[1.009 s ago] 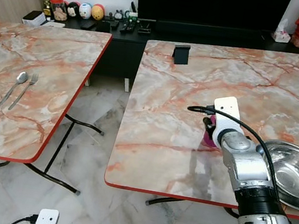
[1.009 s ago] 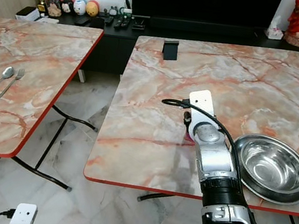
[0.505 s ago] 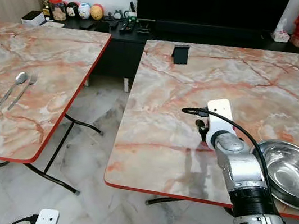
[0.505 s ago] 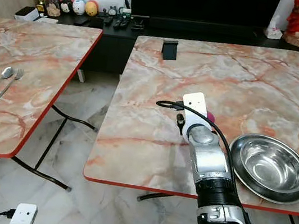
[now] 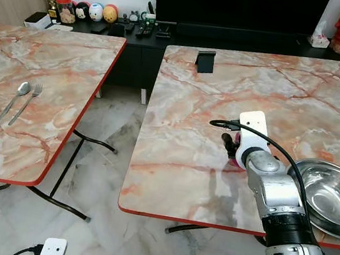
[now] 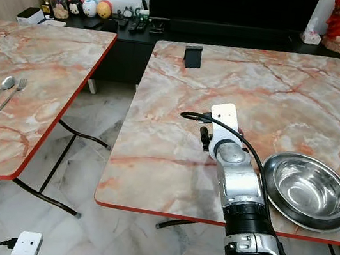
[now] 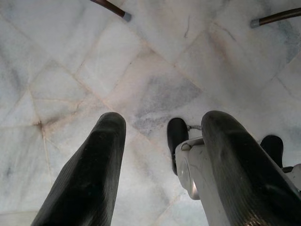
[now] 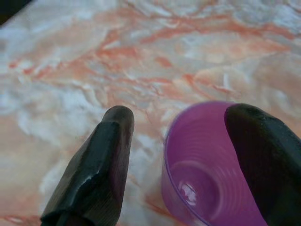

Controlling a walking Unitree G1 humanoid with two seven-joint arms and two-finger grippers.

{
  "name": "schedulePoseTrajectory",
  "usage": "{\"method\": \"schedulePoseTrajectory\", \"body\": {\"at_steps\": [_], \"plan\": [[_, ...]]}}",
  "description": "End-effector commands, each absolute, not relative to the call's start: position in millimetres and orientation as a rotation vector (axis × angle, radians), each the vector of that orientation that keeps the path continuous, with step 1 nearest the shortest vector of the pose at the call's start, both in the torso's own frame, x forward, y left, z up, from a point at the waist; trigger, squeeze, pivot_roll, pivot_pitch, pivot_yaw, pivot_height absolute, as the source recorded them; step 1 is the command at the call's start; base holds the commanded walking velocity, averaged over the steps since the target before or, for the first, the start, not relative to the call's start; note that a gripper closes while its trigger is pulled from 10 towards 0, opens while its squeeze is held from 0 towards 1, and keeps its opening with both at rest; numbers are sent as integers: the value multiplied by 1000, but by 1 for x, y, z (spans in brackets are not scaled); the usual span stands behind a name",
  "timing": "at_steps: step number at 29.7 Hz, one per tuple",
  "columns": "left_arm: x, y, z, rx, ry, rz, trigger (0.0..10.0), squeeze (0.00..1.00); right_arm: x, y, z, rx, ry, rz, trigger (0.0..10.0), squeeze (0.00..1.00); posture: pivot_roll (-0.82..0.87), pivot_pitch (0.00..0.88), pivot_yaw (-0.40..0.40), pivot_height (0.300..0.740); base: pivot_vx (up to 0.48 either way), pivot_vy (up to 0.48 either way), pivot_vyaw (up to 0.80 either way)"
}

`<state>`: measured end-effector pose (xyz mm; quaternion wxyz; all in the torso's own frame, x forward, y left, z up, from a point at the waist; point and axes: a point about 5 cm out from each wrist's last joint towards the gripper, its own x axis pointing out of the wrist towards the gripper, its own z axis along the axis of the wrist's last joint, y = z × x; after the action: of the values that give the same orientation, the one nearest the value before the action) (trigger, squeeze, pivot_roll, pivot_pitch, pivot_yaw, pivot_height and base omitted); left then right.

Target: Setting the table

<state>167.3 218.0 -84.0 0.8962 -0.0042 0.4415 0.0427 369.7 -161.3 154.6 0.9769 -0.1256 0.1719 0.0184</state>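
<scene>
Purple cup [image 8: 207, 174] | upright on marble table [image 5: 181, 136] | right pincer [image 8: 188, 160] spread apart, one finger inside cup

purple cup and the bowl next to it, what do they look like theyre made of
The purple cup looks like thin translucent plastic: light passes through its wall, which has fine moulded ridges and a glossy floor. The bowl looks like polished stainless steel: silvery, with mirror-like reflections and a rolled rim. Both stand on a marble-patterned tabletop, possibly laminate.

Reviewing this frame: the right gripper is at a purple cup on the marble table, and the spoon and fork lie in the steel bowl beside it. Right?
Not quite. The spoon and fork lie on the other table, to the robot's left, as the left eye view shows. The steel bowl holds nothing. The right gripper is indeed at the purple cup.
</scene>
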Motion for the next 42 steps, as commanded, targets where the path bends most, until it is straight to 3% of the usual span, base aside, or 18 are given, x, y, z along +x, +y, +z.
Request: {"method": "schedulePoseTrajectory", "body": {"at_steps": [1,13,23,42], "plan": [[164,222,-85,-14,928,106,10000,0,372,-156,169,-224,265,42,10000,0,-139,0,82,740,0,0,0],[164,225,-84,-8,912,138,10000,0,354,-129,190,-36,-147,77,10000,0,-136,0,95,740,0,0,0],[164,228,-83,-1,896,149,10000,0,330,-113,169,-22,-201,127,10000,0,-130,0,103,740,0,0,0],[161,227,-84,-23,898,160,10000,0,338,-101,178,36,-240,164,10000,0,-122,0,90,740,0,26,0]]}}
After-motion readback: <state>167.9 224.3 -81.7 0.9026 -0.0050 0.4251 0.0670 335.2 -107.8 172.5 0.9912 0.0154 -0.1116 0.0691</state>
